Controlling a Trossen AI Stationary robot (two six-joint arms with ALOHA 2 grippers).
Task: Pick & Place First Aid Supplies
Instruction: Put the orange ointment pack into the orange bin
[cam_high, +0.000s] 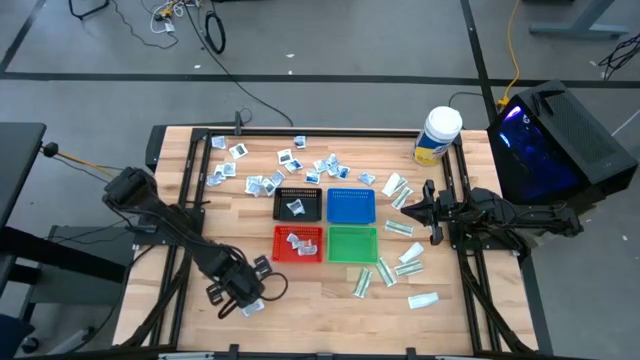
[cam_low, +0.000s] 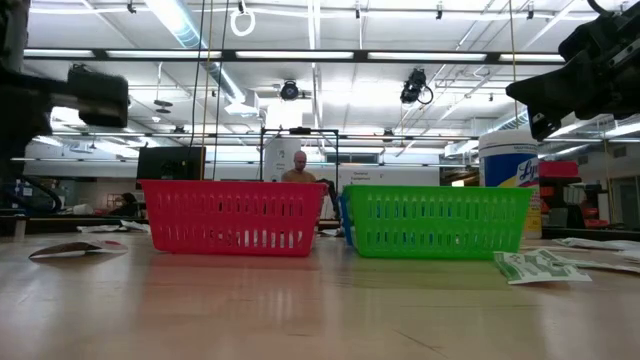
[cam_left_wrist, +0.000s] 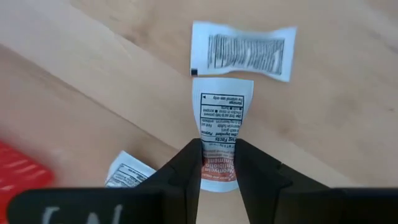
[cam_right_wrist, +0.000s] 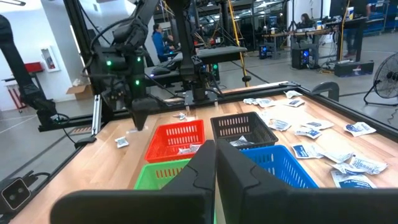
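Observation:
My left gripper (cam_high: 243, 295) (cam_left_wrist: 217, 149) is near the table's front left, pointing steeply down and shut on a small white packet (cam_left_wrist: 221, 124) with a red band. Two more white packets lie flat on the wood by it (cam_left_wrist: 242, 53) (cam_left_wrist: 127, 174). Many squarish packets (cam_high: 290, 165) are scattered along the far side. Longer white-and-green ones (cam_high: 400, 260) lie at the right. My right gripper (cam_high: 425, 205) (cam_right_wrist: 214, 162) is shut with nothing in it, level, at the table's right side. My left gripper pinches the packet's red-banded end (cam_left_wrist: 217, 169) between its two fingers, one on each long edge. The fingers come from above, slanting steeply down, and lie along the packet. Its printed end (cam_left_wrist: 222, 99) sticks out past the fingertips, seemingly just off the wood.
Four mesh trays stand mid-table: black (cam_high: 297, 203), blue (cam_high: 351, 205), red (cam_high: 299, 243) and green (cam_high: 352, 243); the black and red ones hold packets. A white jar with a yellow label (cam_high: 437, 135) stands at the far right. Bare wood lies along the near edge.

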